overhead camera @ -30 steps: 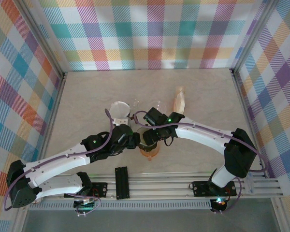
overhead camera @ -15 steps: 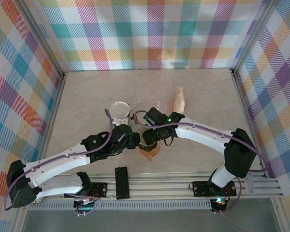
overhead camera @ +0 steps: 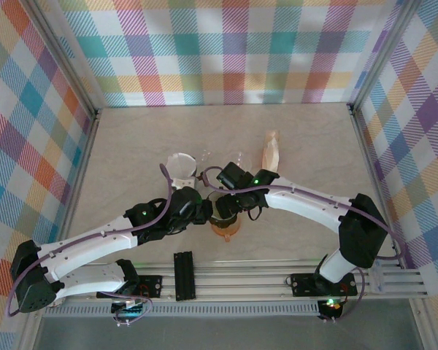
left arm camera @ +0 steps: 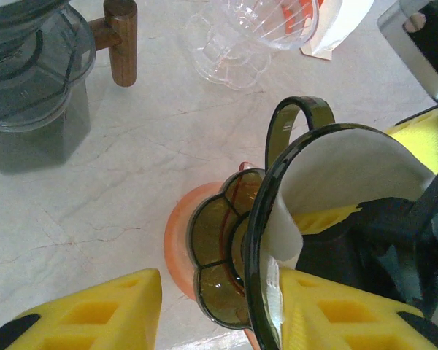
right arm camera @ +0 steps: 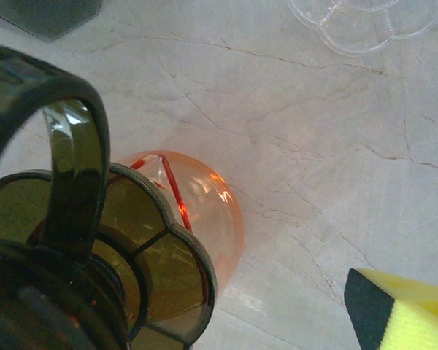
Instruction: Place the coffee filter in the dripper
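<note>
A smoky dark dripper (left arm camera: 259, 219) with a loop handle (right arm camera: 73, 146) sits on an orange glass carafe (left arm camera: 177, 244) at the table's middle (overhead camera: 226, 227). A white coffee filter (left arm camera: 343, 168) lies inside the dripper, one edge folded over near the rim. My left gripper (left arm camera: 219, 310) is open: its right finger (left arm camera: 336, 313) rests against the filter at the rim, and its left finger (left arm camera: 95, 317) stands clear of the dripper. My right gripper (overhead camera: 226, 208) is open wide at the dripper, with one finger (right arm camera: 401, 310) over bare table. Its other finger is inside the dripper.
A grey jar with a wooden handle (left arm camera: 120, 36) stands at the far left (overhead camera: 181, 166). A clear glass dripper (left arm camera: 233, 44) lies beyond the carafe. A tan filter pack (overhead camera: 271, 153) lies at the back right. A black block (overhead camera: 184, 273) sits at the near edge.
</note>
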You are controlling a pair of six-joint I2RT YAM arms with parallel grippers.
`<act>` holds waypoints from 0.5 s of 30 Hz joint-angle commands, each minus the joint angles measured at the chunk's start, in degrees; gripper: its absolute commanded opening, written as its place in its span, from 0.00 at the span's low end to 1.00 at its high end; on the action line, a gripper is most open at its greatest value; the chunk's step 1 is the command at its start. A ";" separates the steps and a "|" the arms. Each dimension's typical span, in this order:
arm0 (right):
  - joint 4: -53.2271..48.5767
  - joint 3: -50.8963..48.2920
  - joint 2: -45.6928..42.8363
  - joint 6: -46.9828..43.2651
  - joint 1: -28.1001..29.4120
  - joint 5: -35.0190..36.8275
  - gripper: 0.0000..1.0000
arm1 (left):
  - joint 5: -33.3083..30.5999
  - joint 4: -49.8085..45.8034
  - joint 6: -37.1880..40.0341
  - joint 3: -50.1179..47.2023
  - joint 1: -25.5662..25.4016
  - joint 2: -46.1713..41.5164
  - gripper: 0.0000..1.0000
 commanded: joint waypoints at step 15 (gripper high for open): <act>-2.97 -1.82 -19.67 1.52 -0.14 5.28 0.90 | -0.16 -0.59 -0.37 0.48 -0.14 0.38 0.45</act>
